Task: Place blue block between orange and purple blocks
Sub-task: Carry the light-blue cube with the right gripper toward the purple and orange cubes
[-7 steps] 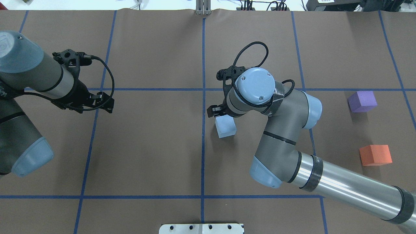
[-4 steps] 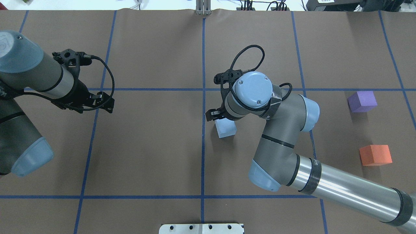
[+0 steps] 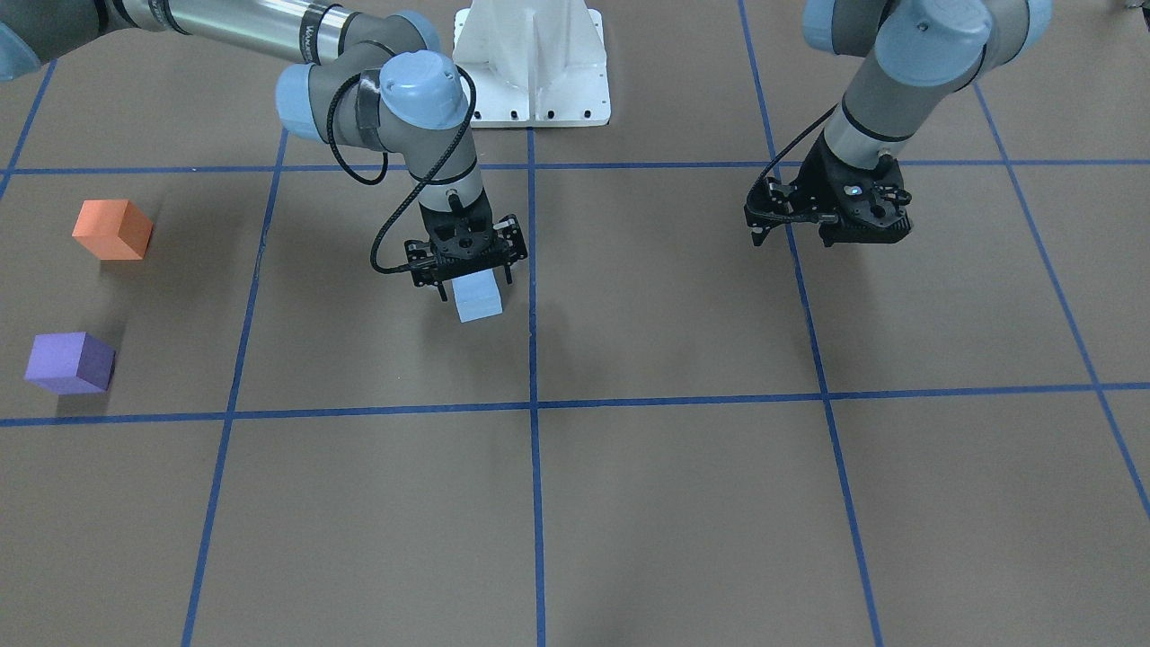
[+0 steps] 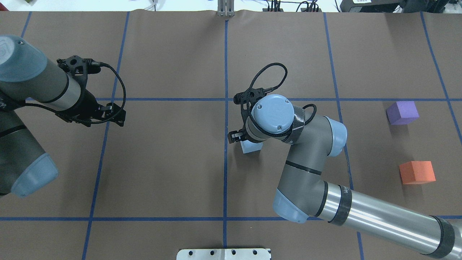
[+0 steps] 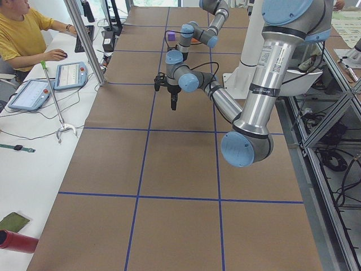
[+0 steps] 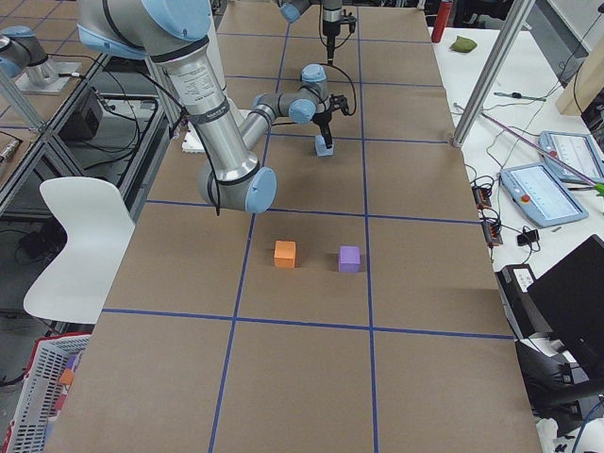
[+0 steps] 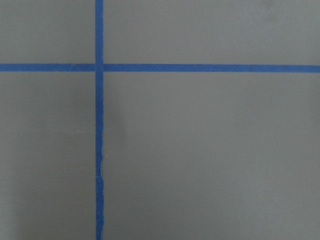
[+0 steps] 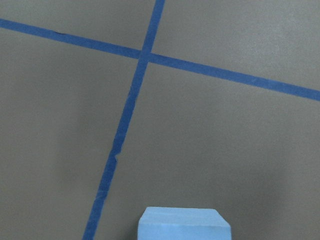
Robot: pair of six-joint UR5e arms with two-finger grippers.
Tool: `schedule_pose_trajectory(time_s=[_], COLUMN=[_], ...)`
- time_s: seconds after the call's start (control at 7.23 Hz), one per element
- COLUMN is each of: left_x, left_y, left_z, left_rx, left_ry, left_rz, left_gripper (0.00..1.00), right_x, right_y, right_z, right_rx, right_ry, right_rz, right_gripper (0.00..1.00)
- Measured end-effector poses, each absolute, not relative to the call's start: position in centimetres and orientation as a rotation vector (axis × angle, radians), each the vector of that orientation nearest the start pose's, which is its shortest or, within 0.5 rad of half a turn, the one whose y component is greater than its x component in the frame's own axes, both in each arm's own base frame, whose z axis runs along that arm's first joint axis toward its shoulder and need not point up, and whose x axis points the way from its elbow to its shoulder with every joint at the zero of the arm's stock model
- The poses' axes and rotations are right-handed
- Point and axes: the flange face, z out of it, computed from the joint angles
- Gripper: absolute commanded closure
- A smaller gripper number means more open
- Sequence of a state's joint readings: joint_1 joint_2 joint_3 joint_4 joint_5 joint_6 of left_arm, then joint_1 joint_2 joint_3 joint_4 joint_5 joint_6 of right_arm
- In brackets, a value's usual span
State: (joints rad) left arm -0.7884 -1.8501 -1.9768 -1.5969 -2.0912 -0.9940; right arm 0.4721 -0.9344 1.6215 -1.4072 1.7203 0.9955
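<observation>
A light blue block (image 3: pixel 478 304) sits on the brown table near the middle, and shows in the overhead view (image 4: pixel 251 147) and at the bottom of the right wrist view (image 8: pixel 185 225). My right gripper (image 3: pixel 474 280) is right above it, open, with a finger on each side of the block's top. The orange block (image 4: pixel 417 172) and the purple block (image 4: pixel 402 112) sit apart on the table's right side, with a gap between them. My left gripper (image 4: pixel 116 115) hovers over bare table on the left, open and empty.
Blue tape lines (image 4: pixel 226 72) divide the brown table into squares. The robot's white base plate (image 3: pixel 535 81) is at the near edge. An operator (image 5: pixel 22 34) with tablets sits beyond the far side.
My right arm has moved toward the robot and down over the blue block, which now shows only partly in the overhead view. The left arm has barely moved.
</observation>
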Motion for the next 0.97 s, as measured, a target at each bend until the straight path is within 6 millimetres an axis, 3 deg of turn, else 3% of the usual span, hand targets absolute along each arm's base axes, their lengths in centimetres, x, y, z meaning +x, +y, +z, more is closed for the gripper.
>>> schedule_pose_trajectory(time_s=[0.14,0.28,0.42,0.55,0.69,0.97], left_x=[33.0,32.9,32.9,32.7,32.5,32.0], left_y=[-45.1,-45.1,-45.1,-45.1,-45.0,-44.7], left_z=[32.4,32.3,32.3,32.3,32.4,33.1], left_rx=[0.051,0.052,0.053,0.054,0.054,0.051], left_ry=[0.852,0.853,0.854,0.854,0.853,0.845], left_rz=[-0.014,-0.014,-0.014,-0.015,-0.016,-0.017], left_gripper=[0.00,0.00,0.00,0.00,0.00,0.00], right_x=[-56.6,-56.4,-55.5,-52.6,-48.3,-39.6], right_y=[-42.2,-42.2,-42.6,-43.6,-44.6,-45.0], right_z=[24.6,24.4,24.0,23.6,24.1,26.4], right_rx=[0.305,0.307,0.309,0.306,0.300,0.275], right_ry=[-0.806,-0.811,-0.824,-0.848,-0.867,-0.822], right_rz=[-0.160,-0.157,-0.147,-0.124,-0.091,-0.009], right_gripper=[0.92,1.00,1.00,1.00,1.00,0.96])
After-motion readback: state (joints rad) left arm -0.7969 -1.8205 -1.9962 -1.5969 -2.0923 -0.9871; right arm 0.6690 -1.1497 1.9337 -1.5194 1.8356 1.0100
